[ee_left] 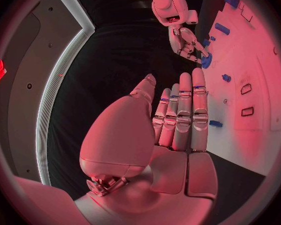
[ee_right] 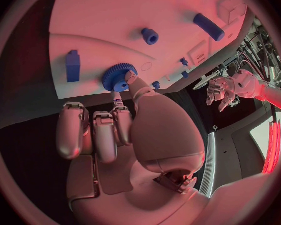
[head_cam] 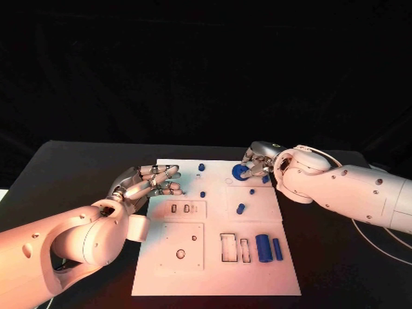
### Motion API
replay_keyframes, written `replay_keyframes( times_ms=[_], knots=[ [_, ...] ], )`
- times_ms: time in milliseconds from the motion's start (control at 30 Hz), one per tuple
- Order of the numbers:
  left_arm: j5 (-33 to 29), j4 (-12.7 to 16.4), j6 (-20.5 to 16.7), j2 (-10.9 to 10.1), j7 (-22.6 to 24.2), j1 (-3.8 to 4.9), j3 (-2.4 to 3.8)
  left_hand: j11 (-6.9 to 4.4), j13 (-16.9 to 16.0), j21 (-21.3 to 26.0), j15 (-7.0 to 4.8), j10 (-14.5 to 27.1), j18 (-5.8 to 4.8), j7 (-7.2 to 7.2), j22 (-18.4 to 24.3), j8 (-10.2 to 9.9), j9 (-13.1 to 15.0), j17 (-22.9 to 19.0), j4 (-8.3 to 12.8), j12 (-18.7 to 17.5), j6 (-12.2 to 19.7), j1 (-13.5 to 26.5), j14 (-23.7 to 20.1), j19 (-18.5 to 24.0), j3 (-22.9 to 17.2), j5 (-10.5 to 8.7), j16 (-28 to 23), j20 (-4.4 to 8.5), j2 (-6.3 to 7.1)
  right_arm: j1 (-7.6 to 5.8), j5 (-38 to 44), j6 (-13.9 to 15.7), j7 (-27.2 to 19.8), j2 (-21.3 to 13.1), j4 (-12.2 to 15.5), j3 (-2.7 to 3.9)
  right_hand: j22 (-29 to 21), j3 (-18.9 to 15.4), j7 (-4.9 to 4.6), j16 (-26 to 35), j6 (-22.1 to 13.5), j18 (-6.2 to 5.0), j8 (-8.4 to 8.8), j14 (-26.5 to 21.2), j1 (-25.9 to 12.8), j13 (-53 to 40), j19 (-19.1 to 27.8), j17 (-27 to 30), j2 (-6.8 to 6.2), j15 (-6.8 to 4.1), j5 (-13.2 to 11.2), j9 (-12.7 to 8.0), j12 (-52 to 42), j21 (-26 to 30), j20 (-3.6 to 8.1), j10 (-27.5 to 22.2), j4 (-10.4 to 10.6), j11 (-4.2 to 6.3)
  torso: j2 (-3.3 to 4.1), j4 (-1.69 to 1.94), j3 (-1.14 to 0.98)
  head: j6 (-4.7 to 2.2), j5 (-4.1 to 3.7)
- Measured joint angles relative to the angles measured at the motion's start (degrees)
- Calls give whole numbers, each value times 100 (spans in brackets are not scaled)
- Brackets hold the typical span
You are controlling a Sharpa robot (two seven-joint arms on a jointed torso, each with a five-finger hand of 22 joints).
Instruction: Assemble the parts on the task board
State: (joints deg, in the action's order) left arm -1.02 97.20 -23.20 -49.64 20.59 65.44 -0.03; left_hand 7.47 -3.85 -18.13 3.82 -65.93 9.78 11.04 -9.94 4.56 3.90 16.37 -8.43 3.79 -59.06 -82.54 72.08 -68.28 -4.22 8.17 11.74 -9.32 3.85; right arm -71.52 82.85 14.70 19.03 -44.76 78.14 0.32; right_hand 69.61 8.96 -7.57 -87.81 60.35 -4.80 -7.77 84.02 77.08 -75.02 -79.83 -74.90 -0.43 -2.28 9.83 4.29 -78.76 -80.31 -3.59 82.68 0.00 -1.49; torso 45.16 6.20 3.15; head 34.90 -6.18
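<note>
Blue gear [head_cam: 239, 170], toothed round its rim, at the far right part of the white task board [head_cam: 215, 270], which lies in the middle of the black table [head_cam: 76, 167]. In the right wrist view the gear [ee_right: 120, 76] stands on the board's surface [ee_right: 103, 40] with the right hand's thumb tip and one fingertip [ee_right: 118, 103] touching its raised hub; the remaining fingers are curled beneath, off the part. The right hand [head_cam: 257, 164] thus pinches the gear at the board's far right edge.

Other blue parts on the board: a small peg [head_cam: 201, 167] near the far edge, to the left of the gear; a short cylinder [head_cam: 241, 208] near the middle; a thick cylinder [head_cam: 262, 248] and a thinner one [head_cam: 277, 249] lying side by side at the near right, just beside two rectangular recesses [head_cam: 228, 248]. In the right wrist view a rectangular block [ee_right: 73, 65] lies beside the gear, and a ring-shaped piece [ee_right: 150, 36] lies farther off.

Left hand [head_cam: 149, 182] at the board's left edge, fingers extended together and grasping nothing; the left wrist view shows its fingers [ee_left: 184, 112] straight and side by side over the board's margin [ee_left: 253, 150].
</note>
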Motion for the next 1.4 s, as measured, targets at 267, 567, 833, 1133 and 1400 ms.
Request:
replay_keyframes(
  times_ms=[267,567,833,1133,1400],
  knots=[
    [0,-5,3,-3,-1,0,0,0,0,-22,0,0,0,0,-15,0,0,39,41,0,0,-23,0,0,-40,-22,-22,0,-23,1,77,380,95,9,446,4,57,31,0,-12,0,0,0,0,-22,1,-22,-5,22,0,61,-1,0,-37,22,1,16,0,-2,3,1,-30,25],
    [-22,0,7,6,-1,0,0,0,0,-22,0,0,0,0,-27,0,0,66,81,0,0,-70,0,0,-81,-22,-22,0,-69,-1,237,558,153,432,585,3,84,66,0,-22,1,-1,0,0,-30,1,-21,-4,30,0,94,-6,0,-66,21,21,1,20,1,8,3,-38,74],
    [-40,1,10,19,-1,0,0,0,0,-22,0,0,0,0,-28,0,0,78,88,0,0,-68,0,0,-88,-22,-22,0,-68,32,423,577,185,870,359,-27,84,66,0,-22,0,-1,4,0,-37,1,-20,-3,36,1,93,-6,0,-65,20,21,2,20,5,8,3,-26,110],
    [-54,-4,14,40,-4,0,-1,0,0,-22,0,0,0,0,-28,0,0,78,88,0,0,-68,0,0,-88,-22,-22,0,-68,114,561,564,189,1199,30,-39,83,66,0,-22,0,-1,26,0,-50,1,-20,-3,23,1,90,-6,8,-65,20,21,3,19,5,-2,0,-9,147],
    [-59,-6,21,57,-6,0,0,0,0,-22,0,0,0,0,-34,-27,0,83,109,0,0,-68,0,0,-108,-22,-44,0,-68,185,639,573,165,1358,-166,-38,20,169,-1,-22,2,-1,182,0,-207,4,-17,-2,-134,2,90,2,254,-65,18,-133,56,-68,5,-9,-4,18,169]
  ],
)
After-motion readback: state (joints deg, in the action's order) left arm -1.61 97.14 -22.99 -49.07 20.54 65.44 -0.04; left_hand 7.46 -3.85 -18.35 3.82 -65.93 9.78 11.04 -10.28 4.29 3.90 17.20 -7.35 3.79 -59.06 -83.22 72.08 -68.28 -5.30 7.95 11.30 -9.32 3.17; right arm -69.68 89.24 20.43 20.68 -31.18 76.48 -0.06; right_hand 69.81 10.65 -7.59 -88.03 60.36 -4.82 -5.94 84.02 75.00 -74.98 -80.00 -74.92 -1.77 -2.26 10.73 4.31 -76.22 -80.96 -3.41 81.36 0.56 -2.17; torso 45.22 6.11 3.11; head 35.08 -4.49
